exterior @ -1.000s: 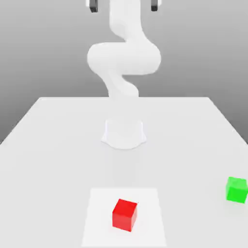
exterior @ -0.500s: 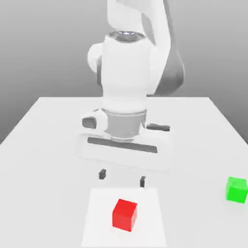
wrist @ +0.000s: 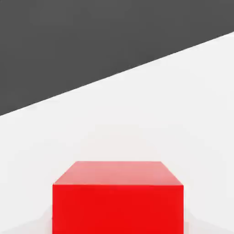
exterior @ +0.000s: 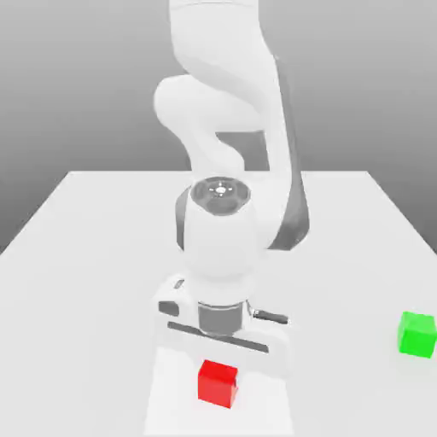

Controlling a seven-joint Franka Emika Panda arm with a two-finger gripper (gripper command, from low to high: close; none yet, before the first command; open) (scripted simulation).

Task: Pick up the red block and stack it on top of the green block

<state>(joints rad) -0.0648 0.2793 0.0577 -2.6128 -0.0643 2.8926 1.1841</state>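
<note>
A: Nearest to the exterior view?

B: Red block [exterior: 218,381], resting flat on a paler square patch [exterior: 171,401] of the white surface [exterior: 85,256]. Plain cube, bright red, top face lighter than the front face. From the hand view, very close and square-on [wrist: 118,201], with sharp edges and a soft shadow at the foot.

A: And just behind it?

B: End effector [exterior: 224,341], lowered right to the red block and pointing down, with the broad hand body directly above the block's far edge. Cannot tell how far open, and cannot tell if anything is held.

A: Pose of the arm [exterior: 224,230]?

B: Folded forward and down over the red block, round wrist housing facing up, upper links curving back and rising toward the far side of the surface.

A: Green block [exterior: 417,334]?

B: Well apart, at the exterior view's right, a little farther back than the red one, alone on the surface.
</note>
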